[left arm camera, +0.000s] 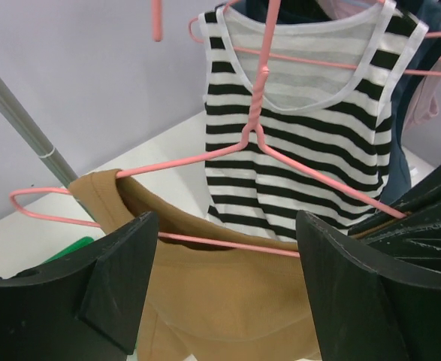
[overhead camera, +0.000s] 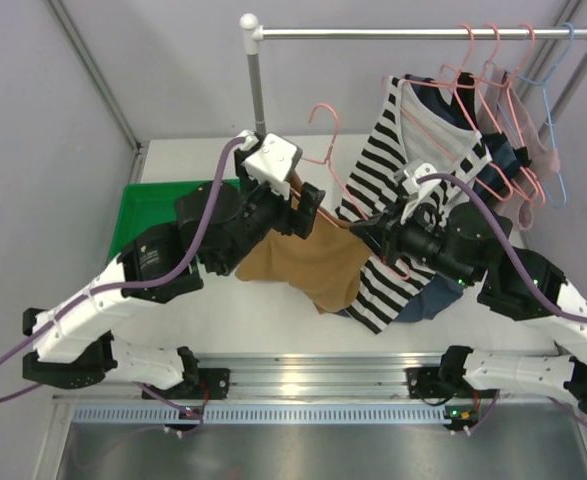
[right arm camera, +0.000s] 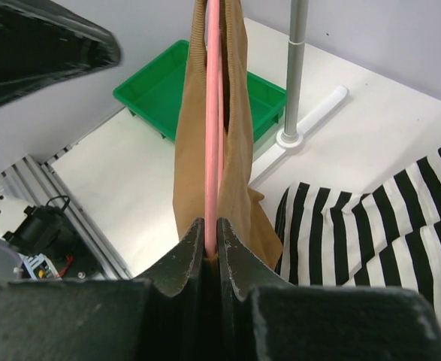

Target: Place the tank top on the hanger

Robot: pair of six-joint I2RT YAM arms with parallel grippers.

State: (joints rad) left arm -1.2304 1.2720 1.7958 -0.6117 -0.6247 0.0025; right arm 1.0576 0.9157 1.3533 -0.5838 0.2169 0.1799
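The tan tank top (overhead camera: 308, 260) hangs from the pink hanger (overhead camera: 329, 150) in mid-air between my two arms. In the left wrist view the hanger (left arm camera: 254, 143) runs through the tank top (left arm camera: 228, 301), and its left tip pokes out of the fabric. My left gripper (overhead camera: 303, 207) is wide open just in front of the top, with its fingers (left arm camera: 122, 278) either side of the fabric and apart from it. My right gripper (right arm camera: 212, 252) is shut on the hanger (right arm camera: 212, 113) at its right end, with the tank top (right arm camera: 239, 150) draped around the wire.
A black-and-white striped top (overhead camera: 393, 200) hangs right behind, on another pink hanger from the rack rail (overhead camera: 423, 33). More hangers and garments, one hanger blue (overhead camera: 558, 120), hang at the right. The rack pole (overhead camera: 258, 90) stands behind my left gripper. A green tray (overhead camera: 153, 205) sits at the left.
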